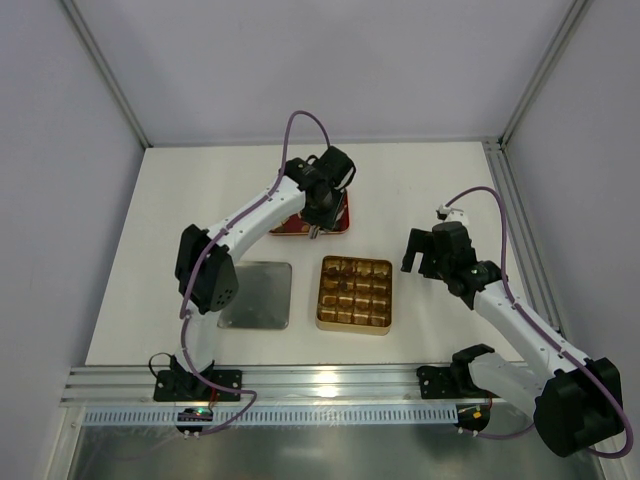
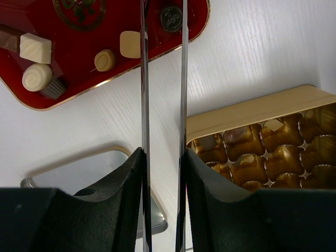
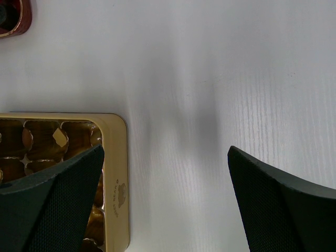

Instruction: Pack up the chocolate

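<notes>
Several chocolate pieces lie in the red tray [image 2: 73, 50]: a cream cube [image 2: 35, 47], a cream swirl round [image 2: 35, 76], a tan round [image 2: 105, 60], a cream square [image 2: 129, 44] and a dark round [image 2: 171, 18]. My left gripper [image 2: 164, 152] is shut on thin metal tweezers [image 2: 144, 94] whose two blades reach out over the tray, with the dark round showing between them. Seen from above, the left gripper [image 1: 318, 222] hangs over the red tray [image 1: 288, 228]. The right gripper [image 3: 165, 178] stands wide open and empty, just right of the gold tin [image 3: 115, 157].
The gold tin [image 1: 355, 326] with its grid of cells sits mid-table; some far cells look darker. A flat silver lid [image 1: 257, 295] lies to its left, also visible in the left wrist view as the lid [image 2: 79, 173]. A metal rail [image 1: 330, 380] runs along the near edge.
</notes>
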Robot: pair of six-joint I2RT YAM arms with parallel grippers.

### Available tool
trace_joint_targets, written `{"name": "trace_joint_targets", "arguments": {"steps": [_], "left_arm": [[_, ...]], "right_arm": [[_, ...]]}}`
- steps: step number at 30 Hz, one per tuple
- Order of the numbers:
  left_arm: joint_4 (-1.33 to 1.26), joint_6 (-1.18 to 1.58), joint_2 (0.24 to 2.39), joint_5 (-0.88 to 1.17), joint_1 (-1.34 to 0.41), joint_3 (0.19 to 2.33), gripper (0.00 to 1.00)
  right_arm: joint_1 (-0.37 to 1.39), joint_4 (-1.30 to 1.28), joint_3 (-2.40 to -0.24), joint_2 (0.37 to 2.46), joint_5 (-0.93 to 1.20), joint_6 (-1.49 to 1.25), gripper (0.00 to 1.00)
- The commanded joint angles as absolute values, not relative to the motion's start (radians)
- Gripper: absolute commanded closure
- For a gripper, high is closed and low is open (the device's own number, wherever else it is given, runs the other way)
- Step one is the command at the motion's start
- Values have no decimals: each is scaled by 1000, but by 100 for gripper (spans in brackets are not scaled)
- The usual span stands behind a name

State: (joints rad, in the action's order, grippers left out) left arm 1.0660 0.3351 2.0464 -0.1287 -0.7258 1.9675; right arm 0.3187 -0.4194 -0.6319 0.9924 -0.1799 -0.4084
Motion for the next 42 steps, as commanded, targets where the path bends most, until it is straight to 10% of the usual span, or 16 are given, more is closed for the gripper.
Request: {"name": "trace_joint_targets", "arguments": {"steps": [1, 42], "left_arm": [[1040, 330, 2042, -114, -721, 1985, 65], [1091, 337, 1953, -120, -698, 2042, 74]], "right_arm": [[318, -403, -644, 980, -199, -396, 0], [318, -396, -652, 989, -192, -403, 0]]}}
